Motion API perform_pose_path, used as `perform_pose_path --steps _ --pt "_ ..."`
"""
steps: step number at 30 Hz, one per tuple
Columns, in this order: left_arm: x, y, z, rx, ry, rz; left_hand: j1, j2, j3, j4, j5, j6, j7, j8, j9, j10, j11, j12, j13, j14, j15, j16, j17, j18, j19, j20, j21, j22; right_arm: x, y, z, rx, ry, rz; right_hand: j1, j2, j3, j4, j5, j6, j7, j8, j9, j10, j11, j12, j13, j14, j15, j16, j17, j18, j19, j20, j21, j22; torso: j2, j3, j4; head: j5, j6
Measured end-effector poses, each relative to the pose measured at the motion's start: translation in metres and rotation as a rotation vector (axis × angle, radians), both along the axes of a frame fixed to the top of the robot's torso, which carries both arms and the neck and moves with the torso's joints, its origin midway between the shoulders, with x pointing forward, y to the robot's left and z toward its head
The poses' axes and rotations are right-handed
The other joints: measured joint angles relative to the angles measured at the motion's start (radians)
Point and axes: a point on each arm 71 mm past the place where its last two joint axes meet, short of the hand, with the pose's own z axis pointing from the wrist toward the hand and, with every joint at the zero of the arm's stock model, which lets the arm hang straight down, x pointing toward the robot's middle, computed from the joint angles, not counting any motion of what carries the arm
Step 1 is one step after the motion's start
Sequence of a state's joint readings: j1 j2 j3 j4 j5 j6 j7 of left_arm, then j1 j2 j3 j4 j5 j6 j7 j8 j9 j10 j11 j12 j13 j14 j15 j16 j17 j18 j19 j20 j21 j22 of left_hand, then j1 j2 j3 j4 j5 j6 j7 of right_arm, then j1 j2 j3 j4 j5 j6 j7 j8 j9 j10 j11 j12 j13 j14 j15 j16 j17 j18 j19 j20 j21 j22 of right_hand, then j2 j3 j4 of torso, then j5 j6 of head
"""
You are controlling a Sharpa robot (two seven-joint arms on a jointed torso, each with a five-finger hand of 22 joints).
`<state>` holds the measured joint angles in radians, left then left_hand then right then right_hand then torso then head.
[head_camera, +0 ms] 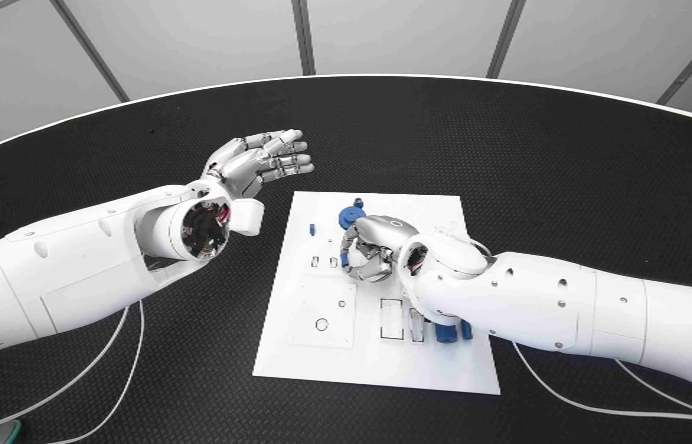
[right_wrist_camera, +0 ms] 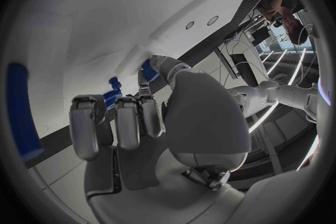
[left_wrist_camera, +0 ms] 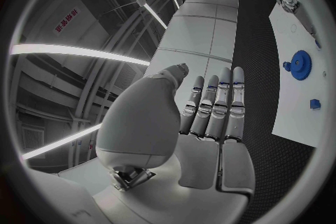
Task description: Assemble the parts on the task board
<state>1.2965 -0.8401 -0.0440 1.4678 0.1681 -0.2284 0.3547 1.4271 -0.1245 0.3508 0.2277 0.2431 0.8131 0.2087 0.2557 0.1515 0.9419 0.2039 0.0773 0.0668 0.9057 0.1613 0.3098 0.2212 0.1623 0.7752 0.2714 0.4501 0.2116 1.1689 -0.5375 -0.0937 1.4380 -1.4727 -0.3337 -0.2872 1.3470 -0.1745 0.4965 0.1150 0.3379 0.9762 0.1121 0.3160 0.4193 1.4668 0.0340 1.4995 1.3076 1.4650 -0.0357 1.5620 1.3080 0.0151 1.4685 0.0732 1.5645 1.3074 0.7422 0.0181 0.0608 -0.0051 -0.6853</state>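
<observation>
Lying in the middle of the black table (head_camera: 577,154), the white task board (head_camera: 310,334) carries several small blue parts: a gear (head_camera: 352,215) near its far edge, a thin blue peg (head_camera: 312,229) standing toward its left side, and a few blue pieces (head_camera: 450,331) grouped near its right edge, partly hidden behind the right forearm. The right hand (head_camera: 378,248) is down over the upper middle of the board, just beside the gear, its fingers curled inward; in the right wrist view the fingertips (right_wrist_camera: 149,74) close around a small blue part (right_wrist_camera: 112,93) against the white surface, though how firmly it is held cannot be told. A long blue piece (right_wrist_camera: 21,112) lies off to the side in that same view. The left hand (head_camera: 260,167) is raised above the table off the board's left far corner, flat, with its fingers straight, close together and holding nothing. From the left wrist view the gear (left_wrist_camera: 299,61) and a small blue block (left_wrist_camera: 315,103) sit on the board well apart from that hand (left_wrist_camera: 210,117). Thin white cables (head_camera: 116,349) trail over the table beneath the left arm.
</observation>
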Motion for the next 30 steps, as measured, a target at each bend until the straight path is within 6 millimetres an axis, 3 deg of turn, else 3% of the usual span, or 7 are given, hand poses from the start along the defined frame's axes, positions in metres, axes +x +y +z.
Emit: perform_pose_path --steps 3,5,9,14,20,25,30 --pt "0.0000 0.0000 0.0000 0.000 0.000 0.000 0.000 0.000 0.000 0.000 0.000 0.000 0.000 0.000 0.000 0.000 0.000 0.000 0.000 0.000 0.000 0.000 0.000 0.000 0.000 0.000 0.000 0.000 0.0001 0.0000 0.0000 0.000 0.000 -0.001 0.000 0.000 0.000 0.000 -0.004 -0.002 -0.001 0.006 0.000 0.000 0.000 -0.005 0.000 0.000 0.000 0.000 0.000 0.000 0.000 0.000 0.000 0.000 0.000 0.0001 -0.0001 0.000 0.000" --pt "0.0000 0.0001 0.0000 0.000 0.000 0.000 0.000 0.000 0.000 0.000 0.000 0.000 0.000 0.000 0.000 0.000 0.000 0.000 0.000 0.000 0.000 0.000 0.000 0.000 0.000 0.000 0.000 0.000 0.0002 0.0001 0.0000 0.001 -0.001 -0.002 -0.008 -0.008 -0.003 0.003 -0.004 -0.008 0.005 0.023 -0.001 0.000 0.000 -0.011 0.000 0.000 0.000 0.000 0.000 0.000 0.000 0.000 0.000 0.000 0.000 0.0001 -0.0001 0.000 0.000" --pt "0.0000 0.0002 0.0000 0.000 0.000 0.000 0.000 0.000 0.000 0.000 0.000 0.000 0.000 0.000 0.000 0.000 0.000 0.000 0.000 0.000 0.000 0.000 0.000 0.000 0.000 0.000 0.000 0.000 0.0002 0.0003 0.0001 0.001 -0.001 -0.001 -0.013 -0.010 -0.003 0.003 -0.009 -0.025 0.011 0.027 0.000 0.000 0.000 -0.012 0.000 0.003 0.003 0.000 0.000 0.000 0.000 0.000 0.000 0.000 0.000 0.0002 0.0000 -0.001 -0.001" --pt "0.0000 0.0004 0.0000 0.001 0.000 0.002 0.000 0.000 0.000 0.000 0.000 0.000 0.000 0.000 -0.001 0.000 0.000 0.000 0.000 0.000 0.000 -0.004 0.000 0.000 0.000 0.000 0.000 0.000 0.0005 0.0002 0.0001 0.002 -0.003 -0.002 -0.025 -0.017 -0.003 0.003 -0.014 -0.041 0.020 0.007 -0.006 0.000 0.007 -0.019 0.000 0.000 0.007 0.000 0.000 0.000 -0.004 0.004 0.000 0.000 0.000 0.0005 0.0001 -0.001 -0.001" --pt "0.0001 0.0002 -0.0002 0.000 0.002 -0.002 0.000 0.000 0.000 0.000 0.000 0.000 0.000 0.000 -0.001 0.000 0.000 0.000 0.000 -0.004 -0.004 -0.005 0.001 0.000 0.000 0.000 0.000 0.000 0.0008 0.0001 -0.0001 0.001 -0.002 -0.004 -0.049 -0.033 -0.009 0.015 -0.075 -0.085 0.039 -0.025 -0.021 -0.001 0.030 -0.039 0.000 0.001 0.028 0.000 0.000 0.000 -0.001 0.021 0.000 0.000 0.000 0.0008 -0.0002 -0.001 -0.001" --pt "0.0002 0.0003 -0.0004 0.000 0.004 -0.005 0.000 0.000 0.000 0.000 0.000 0.000 0.000 0.000 -0.001 0.000 0.000 0.000 0.000 -0.004 -0.004 -0.005 0.001 0.000 0.000 0.000 0.000 0.001 0.0006 0.0015 -0.0002 0.000 0.000 -0.001 -0.055 -0.039 -0.009 0.015 -0.087 -0.110 0.054 -0.043 -0.038 -0.001 0.038 -0.044 0.000 0.000 0.035 0.000 0.000 0.000 -0.002 0.027 0.000 0.000 -0.001 0.0012 -0.0004 0.000 0.001" --pt "0.0003 0.0006 -0.0005 0.000 0.005 -0.006 0.000 0.000 0.000 0.000 0.000 0.000 0.000 0.000 -0.001 0.000 0.000 0.000 0.000 -0.004 -0.004 -0.005 0.001 0.000 0.000 0.000 0.000 0.001 0.0003 0.0019 0.0002 0.004 -0.003 0.003 -0.062 -0.046 -0.015 0.021 -0.098 -0.157 0.068 -0.076 -0.058 -0.025 0.060 -0.075 0.000 0.001 0.046 0.000 0.000 0.000 0.000 0.039 0.000 0.000 -0.001 0.0010 0.0002 -0.001 0.002"
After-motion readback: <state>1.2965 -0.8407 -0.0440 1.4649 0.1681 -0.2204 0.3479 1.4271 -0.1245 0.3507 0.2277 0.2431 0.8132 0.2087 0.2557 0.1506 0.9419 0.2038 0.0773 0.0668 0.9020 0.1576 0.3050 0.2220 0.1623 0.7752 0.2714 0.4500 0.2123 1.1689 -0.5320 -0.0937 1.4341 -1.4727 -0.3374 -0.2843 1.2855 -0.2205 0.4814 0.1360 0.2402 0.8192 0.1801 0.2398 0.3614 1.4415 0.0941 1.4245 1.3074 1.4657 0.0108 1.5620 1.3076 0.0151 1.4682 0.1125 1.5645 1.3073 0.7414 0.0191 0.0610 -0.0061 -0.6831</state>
